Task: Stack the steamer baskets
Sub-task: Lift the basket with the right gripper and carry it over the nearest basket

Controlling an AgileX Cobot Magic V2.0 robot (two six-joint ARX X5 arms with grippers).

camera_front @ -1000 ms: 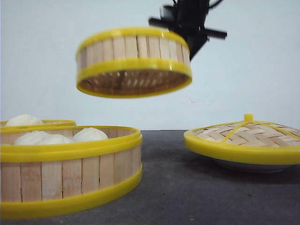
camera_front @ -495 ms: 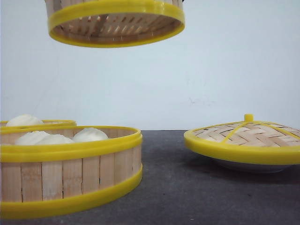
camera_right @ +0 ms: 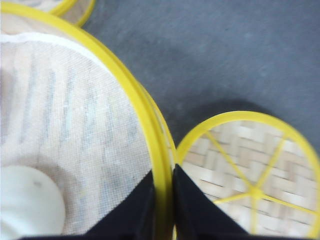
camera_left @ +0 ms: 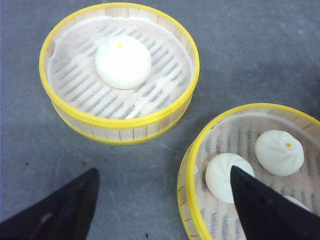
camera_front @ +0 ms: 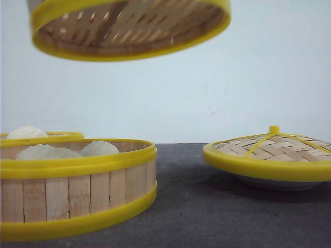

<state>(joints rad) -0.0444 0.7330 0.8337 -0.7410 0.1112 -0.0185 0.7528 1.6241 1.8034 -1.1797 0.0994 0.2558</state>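
Risk first: I'm carrying the lifted basket (camera_front: 129, 28) by one thin pinch, right gripper (camera_right: 162, 202) clamped together on its yellow rim, one finger inside the wall, one outside. A single-point hold on a round basket can pivot. In the front view it already hangs tilted, underside showing, high above the table (camera_front: 217, 206). There's a bun (camera_right: 27, 205) inside it, low near the fingers; if the tilt grows, I'd expect the bun to roll and shift the load, or the rim to slip out.

Two more baskets sit on the table: near basket (camera_front: 77, 186) at front left holding buns, far basket (camera_left: 120, 70) behind it with one bun (camera_left: 122, 62). They stand close but apart.

Second risk: landing. The near basket's buns (camera_front: 98, 148) rise above its rim in the front view, so a tilted or off-centre descent could crush them or leave the rims unseated. I'd level first, then come straight down.

Third: left gripper (camera_left: 165, 200) hangs open over the gap between the two table baskets, holding nothing. It's in the drop zone; collision is likely if both arms converge.

Lid (camera_front: 269, 155) rests on a plate (camera_front: 269, 182) at right, well clear.
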